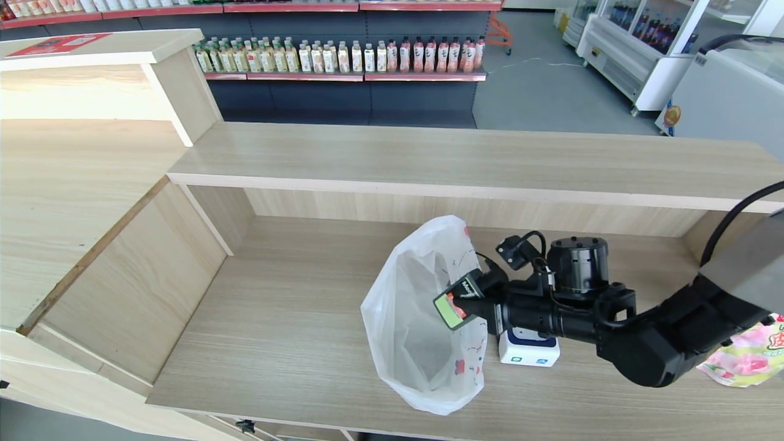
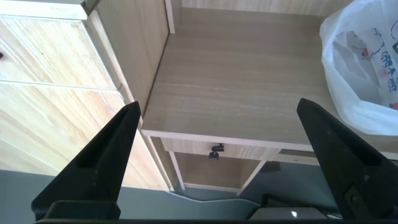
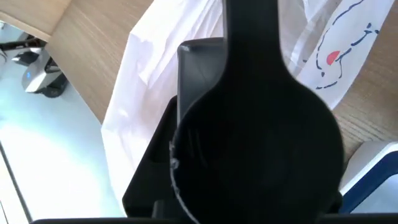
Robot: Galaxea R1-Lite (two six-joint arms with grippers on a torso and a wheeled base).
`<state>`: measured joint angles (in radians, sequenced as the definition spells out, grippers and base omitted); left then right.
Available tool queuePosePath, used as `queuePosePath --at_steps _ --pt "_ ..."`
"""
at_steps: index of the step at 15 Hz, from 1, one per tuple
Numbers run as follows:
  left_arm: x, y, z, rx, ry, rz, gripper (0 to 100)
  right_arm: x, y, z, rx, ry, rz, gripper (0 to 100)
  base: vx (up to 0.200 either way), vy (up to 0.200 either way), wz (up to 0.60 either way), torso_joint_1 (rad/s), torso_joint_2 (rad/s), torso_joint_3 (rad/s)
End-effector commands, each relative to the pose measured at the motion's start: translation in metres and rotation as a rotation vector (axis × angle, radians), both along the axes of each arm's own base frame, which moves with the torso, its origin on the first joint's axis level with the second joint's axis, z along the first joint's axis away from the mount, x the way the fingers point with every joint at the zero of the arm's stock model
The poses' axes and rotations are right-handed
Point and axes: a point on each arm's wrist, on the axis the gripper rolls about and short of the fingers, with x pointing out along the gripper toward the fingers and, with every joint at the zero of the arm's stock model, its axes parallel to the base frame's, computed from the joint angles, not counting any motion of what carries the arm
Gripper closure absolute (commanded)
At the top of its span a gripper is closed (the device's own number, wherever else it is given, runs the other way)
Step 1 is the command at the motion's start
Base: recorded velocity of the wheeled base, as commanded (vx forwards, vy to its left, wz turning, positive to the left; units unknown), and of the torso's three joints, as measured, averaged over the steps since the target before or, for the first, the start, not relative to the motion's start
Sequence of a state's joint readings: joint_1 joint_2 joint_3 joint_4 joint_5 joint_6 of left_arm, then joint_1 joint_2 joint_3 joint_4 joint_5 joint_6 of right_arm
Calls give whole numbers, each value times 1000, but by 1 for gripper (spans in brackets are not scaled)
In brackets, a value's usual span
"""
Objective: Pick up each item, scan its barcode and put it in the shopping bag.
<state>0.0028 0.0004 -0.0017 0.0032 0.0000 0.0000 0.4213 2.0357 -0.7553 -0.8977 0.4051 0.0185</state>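
Note:
A white plastic shopping bag stands open near the middle of the wooden counter. My right gripper reaches in from the right and is shut on a small black pump bottle with a green and orange label, held at the bag's mouth. In the right wrist view the bottle sits just above the bag. My left gripper is open and holds nothing. Its fingers are spread wide above the counter's front edge, and the bag lies off to one side.
A white and blue scanner block sits on the counter just right of the bag, under the right arm. A pink packet lies at the far right edge. A raised shelf runs along the back and a wooden side wall closes the left.

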Motion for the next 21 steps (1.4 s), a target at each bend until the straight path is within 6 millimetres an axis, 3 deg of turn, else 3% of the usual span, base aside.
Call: queuePosePath --at_steps 1,5,8,12,13,16,18,21 --pt "0 0 0 0 0 0 0 17 9 -32 -52 25 23 100 0 0 0 0 0 0" --pt "0 0 0 0 0 0 0 42 31 -49 -92 -50 74 100 0 0 0 0 0 0" --pt "0 0 0 0 0 0 0 49 48 -52 -101 -100 116 100 0 0 0 0 0 0" --pt "0 0 0 0 0 0 0 48 45 -57 -161 -148 144 100 0 0 0 0 0 0" --pt "0 0 0 0 0 0 0 48 45 -52 -151 -156 142 0 0 0 0 0 0 0" --pt "0 0 0 0 0 0 0 44 40 -25 -41 -121 88 0 0 0 0 0 0 0" --pt "0 0 0 0 0 0 0 37 36 5 70 -78 43 0 0 0 0 0 0 0" --pt "0 0 0 0 0 0 0 6 7 46 203 -5 -46 0 0 0 0 0 0 0"
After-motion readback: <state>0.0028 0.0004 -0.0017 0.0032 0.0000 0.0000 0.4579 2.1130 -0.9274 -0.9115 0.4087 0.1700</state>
